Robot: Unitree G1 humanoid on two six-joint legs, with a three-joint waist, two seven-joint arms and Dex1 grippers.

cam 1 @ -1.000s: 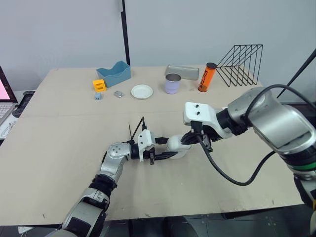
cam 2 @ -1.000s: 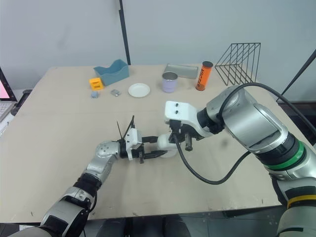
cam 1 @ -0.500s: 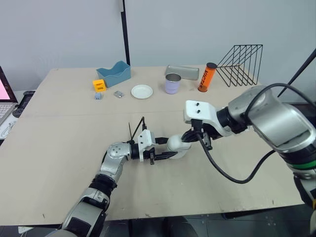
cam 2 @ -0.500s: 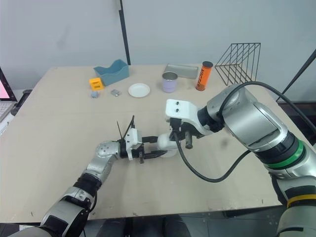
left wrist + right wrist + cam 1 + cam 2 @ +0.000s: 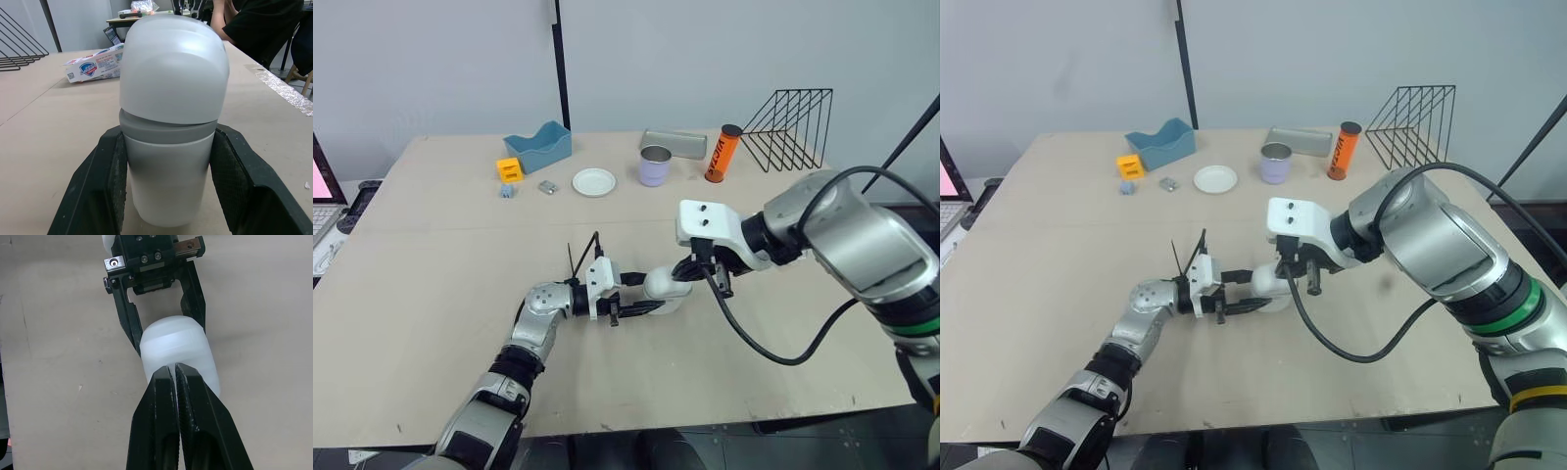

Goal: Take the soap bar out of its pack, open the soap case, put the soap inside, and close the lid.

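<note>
Soap case (image 5: 666, 286) is being held upright near the middle of the surface (image 5: 431, 294), and the left jaws are gripping its lower half, one finger on each side. The right jaws are pressed shut with nothing between them, and their tips are sitting at the rounded upper half of the case; whether they are touching it I cannot tell. A grey band is showing where the two halves meet. The soap pack (image 5: 95, 68) is lying on the surface beyond the case, well apart from it, and I cannot tell whether it is empty.

I am judging this as work on the lid, either prising it open or pressing it home. The next move is calling for the left jaws to be keeping the base steady while the right tips are acting along the seam without tipping the case.

Room is looking generous: bare surface is lying all round the case, the near edge is well off, and the plate (image 5: 594, 181), cup (image 5: 655, 165) and orange tube (image 5: 723, 153) are standing far back
</note>
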